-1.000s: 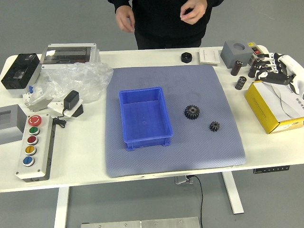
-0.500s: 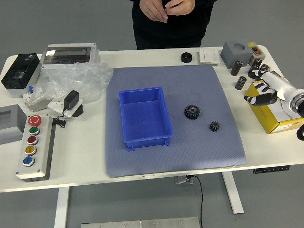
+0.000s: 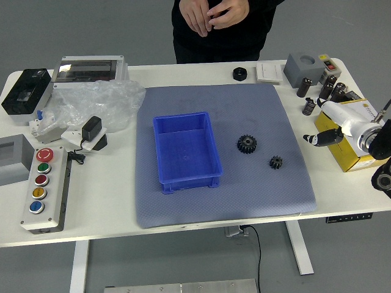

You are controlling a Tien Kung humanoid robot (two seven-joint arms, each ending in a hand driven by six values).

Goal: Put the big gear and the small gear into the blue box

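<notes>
The right robot hand (image 3: 345,119) is over the yellow box (image 3: 346,157) at the right of the frame, its fingers loosely extended, the thumb standing away from them, and nothing in its grasp. It is the only one of the robot's hands in the picture, so the reach looks to be its job.

The small gear (image 3: 276,162) lies right of centre on the grey mat (image 3: 263,198), to the left of the hand and lower in the frame. The big gear (image 3: 247,144) is farther left and slightly higher, between the small one and the blue box (image 3: 190,182). Both gears are round from above, with no long axis to match.

The small gear is nearer and probably the easier first pick; either carry then runs leftward. A person's hands (image 3: 212,14) meet at top centre, beyond the white surface (image 3: 110,210).
</notes>
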